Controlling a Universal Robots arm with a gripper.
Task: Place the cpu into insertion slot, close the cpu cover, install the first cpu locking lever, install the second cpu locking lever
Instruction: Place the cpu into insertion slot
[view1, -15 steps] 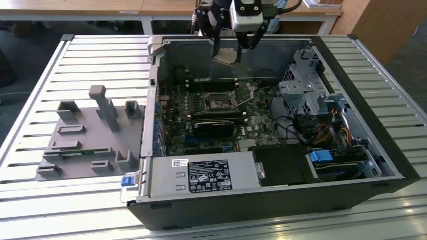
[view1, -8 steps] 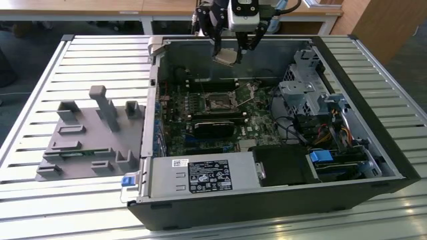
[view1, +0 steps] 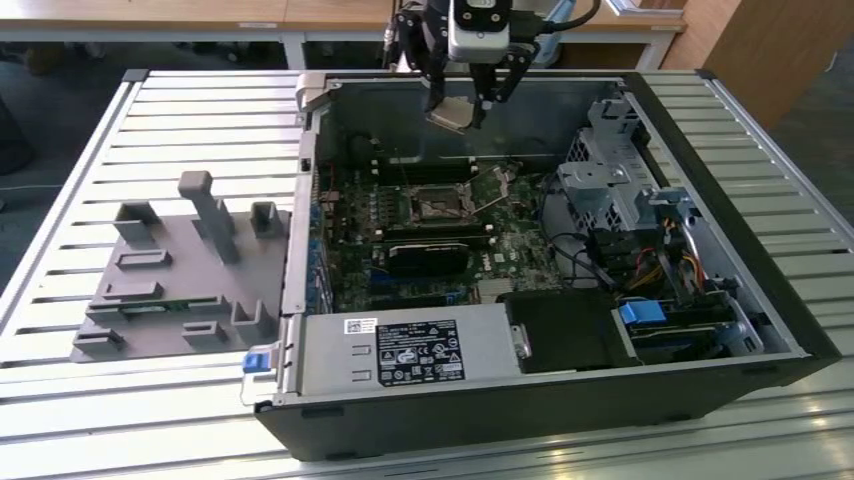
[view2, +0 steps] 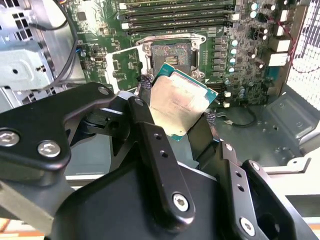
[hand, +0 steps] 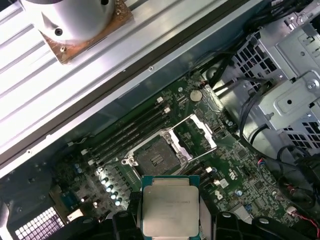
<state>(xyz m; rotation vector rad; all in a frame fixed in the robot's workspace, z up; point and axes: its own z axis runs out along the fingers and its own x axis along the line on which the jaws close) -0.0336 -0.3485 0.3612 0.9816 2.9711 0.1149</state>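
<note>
With tool (view2: 175, 105) clenched on the cpu (view2: 183, 100), hangs tilted at the exterior view's upper centre, above the insertion slot (hand: 156, 159); lowered askew, may seat crooked and jam.

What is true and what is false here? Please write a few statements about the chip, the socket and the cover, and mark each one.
1. The end effector holds the small square silver-grey chip above the open black computer case. True.
2. The chip already lies in the square black-framed socket. False: the socket is empty, and the chip is in the air, in the end effector.
3. The thin silver metal frame cover stands open beside the socket. True.
4. The grey plastic fixture lies inside the case. False: it lies on the slatted metal table, at the exterior view's left of the case.
</note>
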